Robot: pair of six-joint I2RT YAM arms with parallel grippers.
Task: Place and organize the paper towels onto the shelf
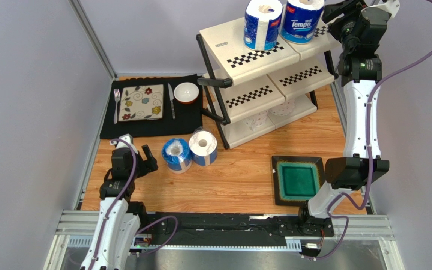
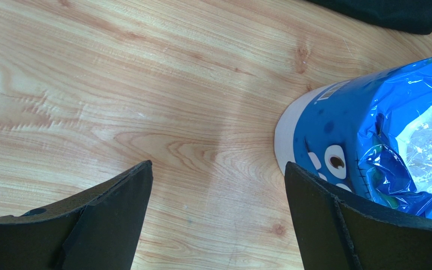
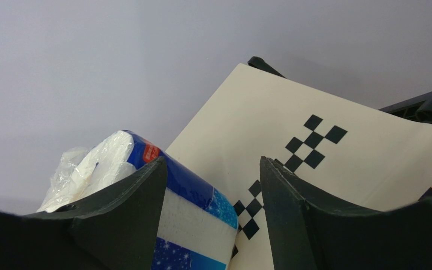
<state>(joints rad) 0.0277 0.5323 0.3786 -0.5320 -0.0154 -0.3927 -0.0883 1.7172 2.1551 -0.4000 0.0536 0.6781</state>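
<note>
Right wrist: right gripper [image 3: 212, 163] jaws apart, empty. Wrapped roll [image 3: 193, 214] sits just outside one finger, on the shelf [image 3: 269, 107] top.
Left wrist: left gripper [image 2: 218, 165] wide, empty, blue roll [image 2: 359, 129] just beyond one finger.
Top view only: second shelf-top roll [image 1: 263, 25].

Plain grey walls [image 1: 32, 84] around a light wooden tabletop [image 1: 246, 174]

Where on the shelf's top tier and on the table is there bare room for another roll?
The top tier is bare along its front, ahead of the wrapped rolls that crowd its back. On the table, wood lies free between the loose rolls and the green tray. The black mat is full of tableware.
</note>
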